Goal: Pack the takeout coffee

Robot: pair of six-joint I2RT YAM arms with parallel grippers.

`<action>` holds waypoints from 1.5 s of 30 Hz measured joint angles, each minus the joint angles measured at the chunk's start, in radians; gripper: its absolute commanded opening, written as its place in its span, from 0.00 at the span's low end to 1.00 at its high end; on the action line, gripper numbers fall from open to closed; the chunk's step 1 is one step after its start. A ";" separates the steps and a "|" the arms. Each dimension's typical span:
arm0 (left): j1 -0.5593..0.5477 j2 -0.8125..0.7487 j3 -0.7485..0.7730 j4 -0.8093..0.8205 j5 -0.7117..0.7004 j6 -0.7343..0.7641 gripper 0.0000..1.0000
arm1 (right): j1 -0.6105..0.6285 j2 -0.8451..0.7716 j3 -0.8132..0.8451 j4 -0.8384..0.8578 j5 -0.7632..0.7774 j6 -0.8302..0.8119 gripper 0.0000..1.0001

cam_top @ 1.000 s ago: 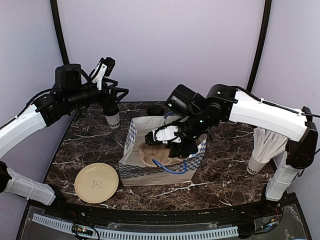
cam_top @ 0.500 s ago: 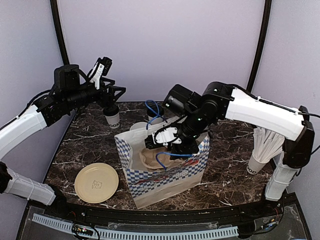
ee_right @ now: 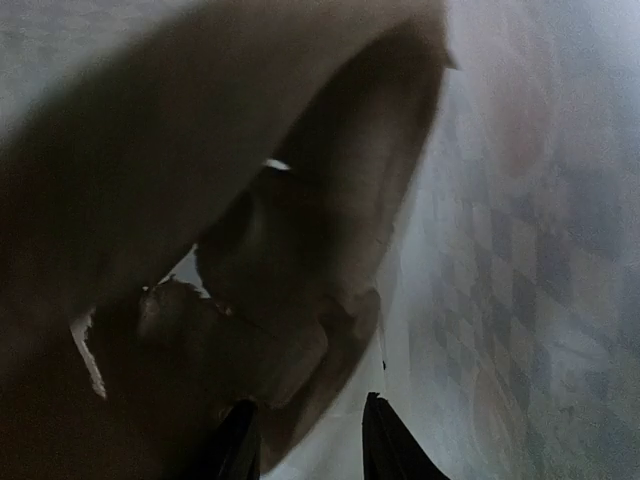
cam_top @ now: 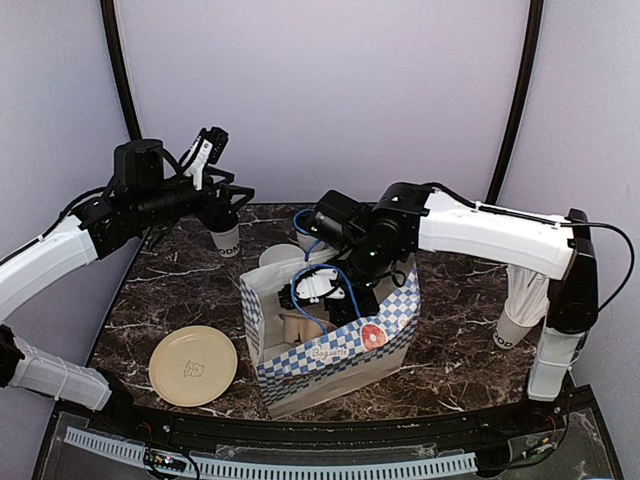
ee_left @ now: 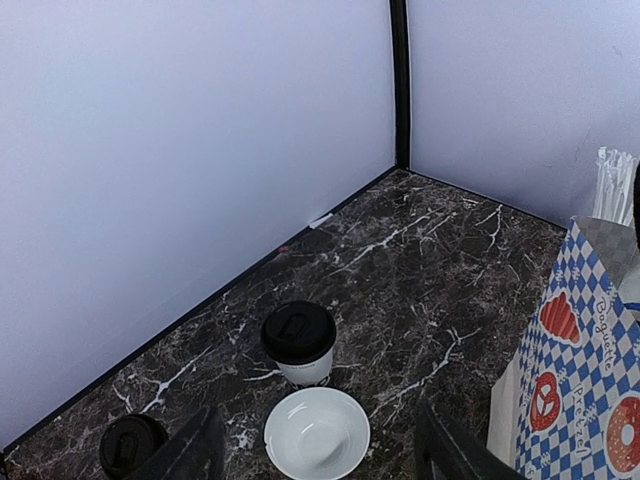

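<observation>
One takeout coffee cup [ee_left: 298, 343], white with a black lid, stands on the marble beside a low white bowl [ee_left: 317, 432]. A second lidded cup [cam_top: 228, 241] stands at the back left, directly under my left gripper [cam_top: 222, 208]. In the left wrist view that gripper [ee_left: 318, 462] is open and holds nothing, and the bowl shows below the gap. The blue checkered paper bag [cam_top: 335, 335] stands upright mid-table. My right gripper [cam_top: 312, 293] reaches down inside it. Its fingers [ee_right: 384, 436] stand apart over the pale bag floor, next to a tan cardboard insert [ee_right: 250, 200].
A cup bristling with white sticks [cam_top: 525, 300] stands at the right edge, close to the right arm's base. A tan plate [cam_top: 193, 365] lies at the front left. The bowl [cam_top: 272, 256] sits just behind the bag's left corner. Purple walls close in the back and sides.
The bag is still standing upright, its printed front now showing. My right arm moved lower inside it. The left arm barely moved.
</observation>
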 measured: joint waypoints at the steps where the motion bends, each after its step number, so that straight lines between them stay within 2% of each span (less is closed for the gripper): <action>1: 0.000 0.000 -0.002 0.000 0.005 0.000 0.67 | 0.000 0.005 -0.003 0.003 0.000 0.000 0.35; 27: 0.006 0.000 -0.024 0.005 0.061 0.000 0.67 | 0.000 0.068 -0.051 0.026 -0.034 -0.023 0.41; 32: 0.007 0.000 -0.024 0.005 0.064 0.000 0.67 | 0.000 0.068 -0.060 0.020 -0.038 -0.025 0.50; 36: 0.008 0.000 -0.024 0.005 0.070 0.001 0.68 | 0.000 0.065 -0.063 0.014 -0.039 -0.025 0.63; 38: 0.010 0.000 -0.024 0.000 0.087 0.005 0.68 | 0.000 0.055 -0.063 0.011 -0.040 -0.027 0.67; 45: 0.010 0.011 0.040 -0.117 0.257 0.020 0.74 | -0.003 -0.037 -0.062 0.001 -0.063 -0.024 0.73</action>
